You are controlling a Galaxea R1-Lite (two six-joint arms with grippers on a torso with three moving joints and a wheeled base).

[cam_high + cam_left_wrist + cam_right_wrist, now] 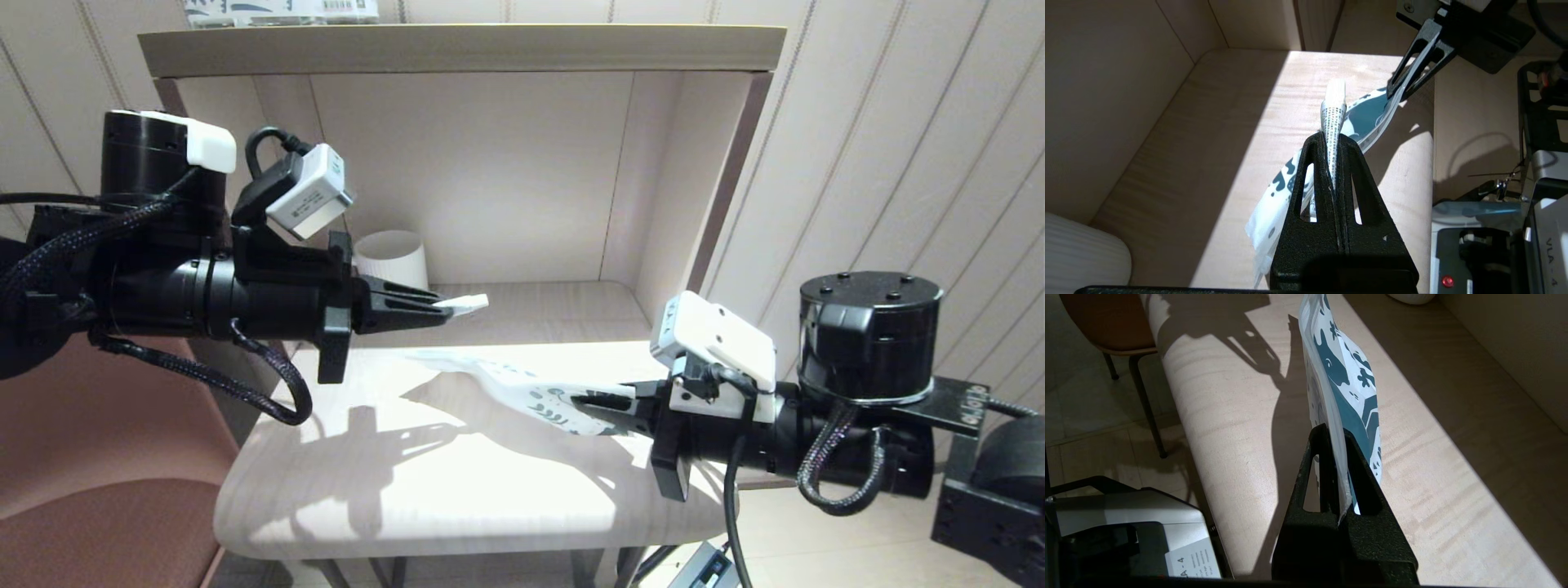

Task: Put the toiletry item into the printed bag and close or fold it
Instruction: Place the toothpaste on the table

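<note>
Above the tabletop (343, 498), left pincer (445, 309) gripped the toiletry item (465, 304); right pincer (592, 406) gripped the printed bag (522, 388) lower

The white ribbed mug (396, 259) sits half hidden behind the left gripper (445, 309).

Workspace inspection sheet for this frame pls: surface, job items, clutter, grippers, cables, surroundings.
Surface: light wood table, part sunlit, inside an open shelf alcove.
Job's things: toiletry packet in the left gripper; printed bag pinched at its patterned end, other end sagging toward the table.
Clutter: white ribbed mug at the back.
Grippers: left gripper shut on packet; right gripper shut on bag.
Cables: braided looms hang under both arms.
Surroundings: brown chair on the left.
</note>
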